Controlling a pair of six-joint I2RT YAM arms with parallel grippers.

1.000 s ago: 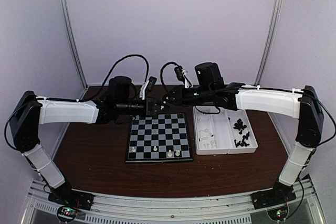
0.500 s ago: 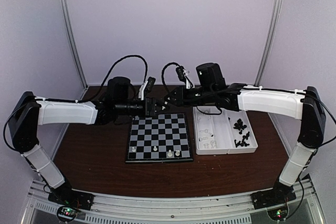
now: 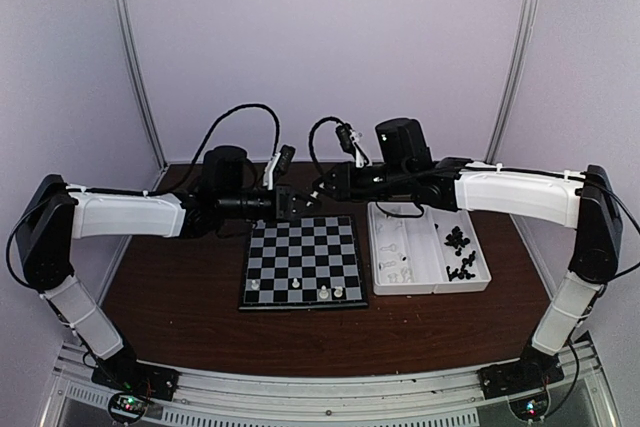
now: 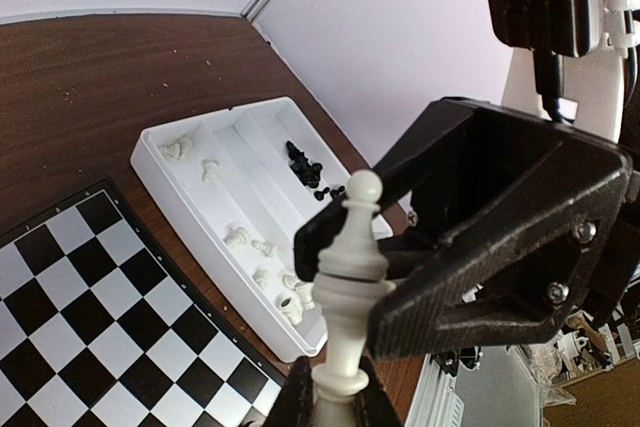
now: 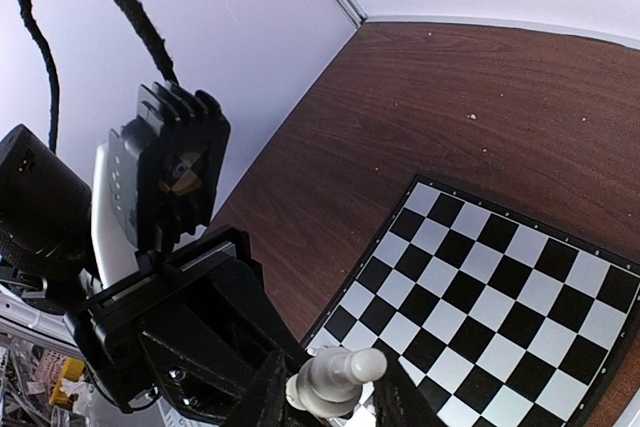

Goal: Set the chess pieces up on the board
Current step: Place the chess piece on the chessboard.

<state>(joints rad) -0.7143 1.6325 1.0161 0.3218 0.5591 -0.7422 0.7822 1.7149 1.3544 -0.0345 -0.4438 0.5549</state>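
Observation:
A white chess piece (image 4: 350,277) hangs in the air over the far edge of the board (image 3: 300,247), between both grippers. My left gripper (image 4: 335,399) is shut on its round base. My right gripper (image 5: 332,387) faces it with fingers (image 4: 480,277) on either side of the piece's (image 5: 335,377) upper half, slightly apart from it on one side. From above, the two grippers meet tip to tip, left gripper (image 3: 296,203) against right gripper (image 3: 318,194). Several white pieces (image 3: 325,293) stand on the board's near rows.
A white two-compartment tray (image 3: 430,288) lies right of the board, with white pieces (image 3: 395,267) in its left half and black pieces (image 3: 458,242) in its right half. Bare brown table (image 3: 170,287) surrounds both. Purple walls close the back and sides.
My left jaws have widened and closed again on the piece's base. My right arm has shifted a little to the right and its fingers have loosened.

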